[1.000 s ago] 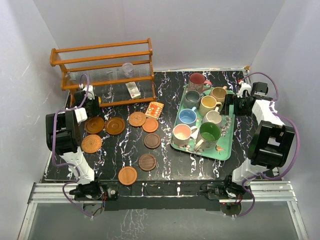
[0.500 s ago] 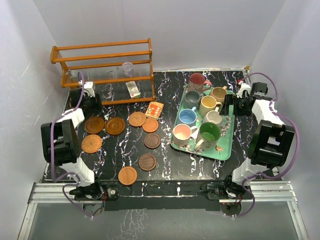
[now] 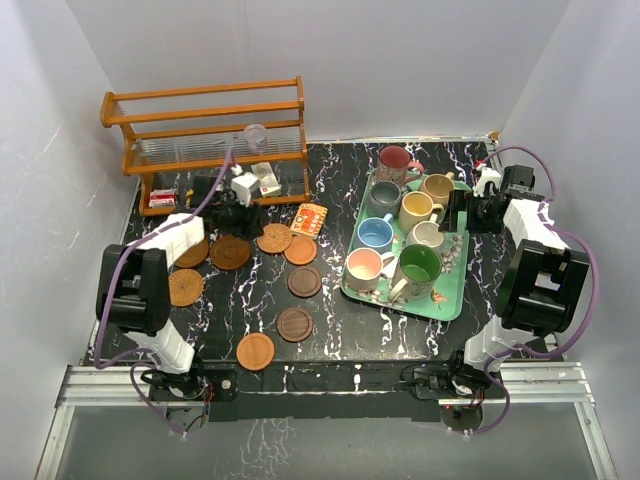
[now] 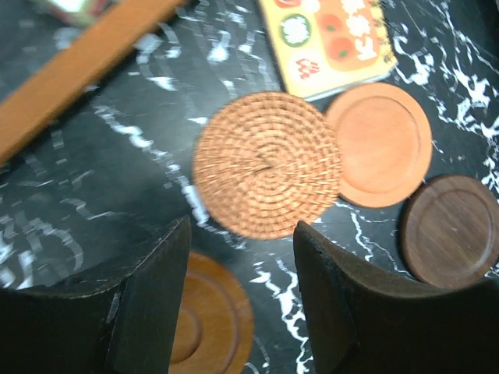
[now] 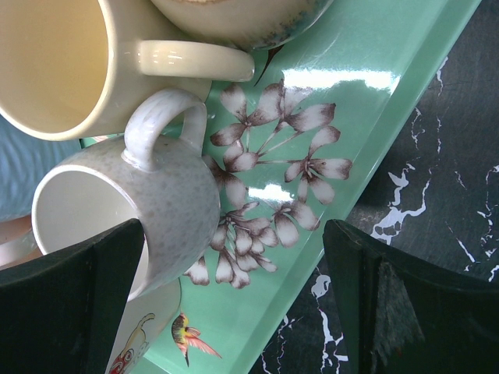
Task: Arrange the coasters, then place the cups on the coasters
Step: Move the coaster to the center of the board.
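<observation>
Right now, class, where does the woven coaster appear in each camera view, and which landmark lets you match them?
Top external: the woven coaster lies left of centre on the table, just below and left of the patterned card.
Left wrist: the woven coaster sits in the middle of the picture.
Right wrist: not in it.
Shared landmark: the patterned card, next to the coaster in both views.

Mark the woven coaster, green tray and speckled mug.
woven coaster [image 4: 267, 164], left wrist view, centre of its spiral weave.
green tray [image 5: 413, 47], right wrist view, bare surface near its rim.
speckled mug [image 5: 175, 206], right wrist view, its outer wall.
</observation>
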